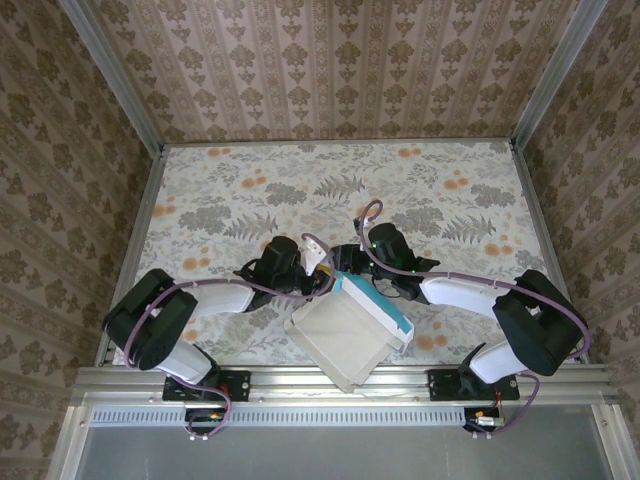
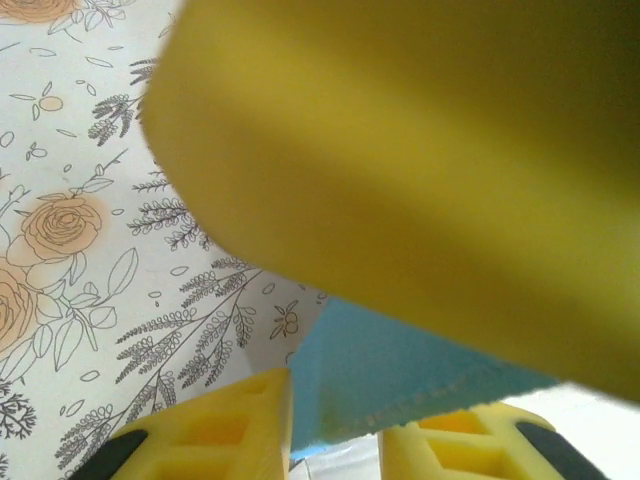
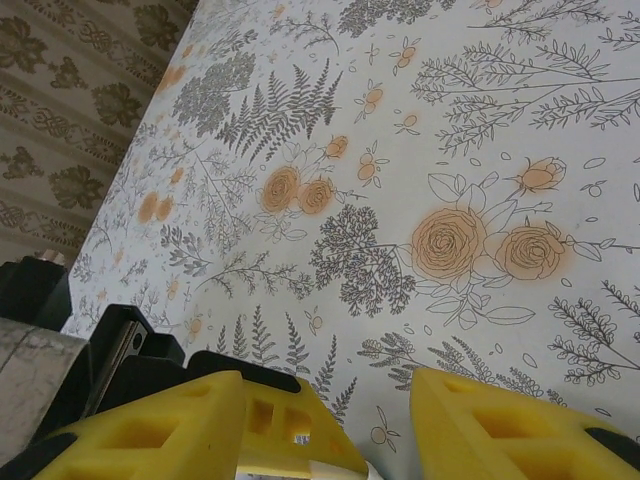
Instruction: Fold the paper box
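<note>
While the paper box (image 1: 345,335) lies white face up at the 6 o'clock edge of the table (image 1: 220,190), between both arm bases, its turquoise wall (image 1: 378,300) stands on its 1 o'clock side. The left gripper (image 2: 335,425) has narrow jaws with a blue flap (image 2: 400,370) between them; whether they really press it, I cannot tell. The right gripper (image 3: 378,400) has jaws half apart, holding nothing, and the flowered table shows between them. The risk, I think, is this: a weak hold lets the flap slip out, and a hard pull toward 9 o'clock drags the light box or creases the card in a wrong place.
</note>
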